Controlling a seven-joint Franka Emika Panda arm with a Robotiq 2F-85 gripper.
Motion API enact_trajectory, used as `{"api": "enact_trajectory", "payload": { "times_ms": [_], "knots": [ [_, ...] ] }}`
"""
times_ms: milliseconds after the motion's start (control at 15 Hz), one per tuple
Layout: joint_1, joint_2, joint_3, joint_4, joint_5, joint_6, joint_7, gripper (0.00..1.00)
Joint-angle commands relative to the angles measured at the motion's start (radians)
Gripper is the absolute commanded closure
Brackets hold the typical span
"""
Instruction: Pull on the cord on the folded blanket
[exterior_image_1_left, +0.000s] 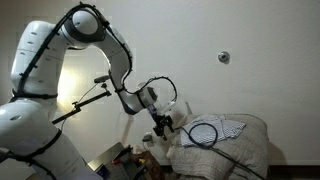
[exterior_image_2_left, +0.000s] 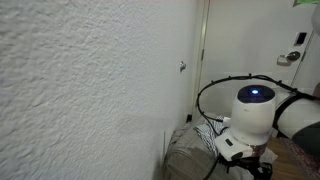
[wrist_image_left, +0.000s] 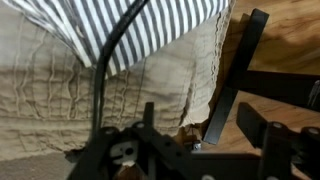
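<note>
Wrist view: pincer (wrist_image_left: 207, 138) gapes empty; thin black cord (wrist_image_left: 103, 75) lies outside it, so closing may snag the beige folded blanket (wrist_image_left: 50, 100) instead.

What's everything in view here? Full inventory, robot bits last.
bulky off-white wrinkled folded fabric blanket: one, beige, beside the jaws
grey-and-white striped fabric patch: one, on top of the blanket
thin black flexible cord: one, oval loop on the blanket top, with an end trailing down the blanket
small round wall fixture: one, grey, on the wall above the blanket
pale door: one, behind the arm
brown wooden floor: beside the blanket, in the wrist view
white robot arm: one, reaching toward the blanket
black jaws: one pair, at the blanket's edge near the cord; open
</note>
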Motion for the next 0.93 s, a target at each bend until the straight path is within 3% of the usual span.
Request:
{"api": "enact_trajectory", "payload": {
  "times_ms": [0,400,867],
  "knots": [
    [0.035,0.011,0.029,0.026,0.093,-0.045,-0.099,0.00],
    [0.110,0.042,-0.006,0.111,0.171,-0.154,-0.150,0.00],
    [0.180,0.050,-0.115,0.202,0.103,-0.116,-0.008,0.00]
  ]
}}
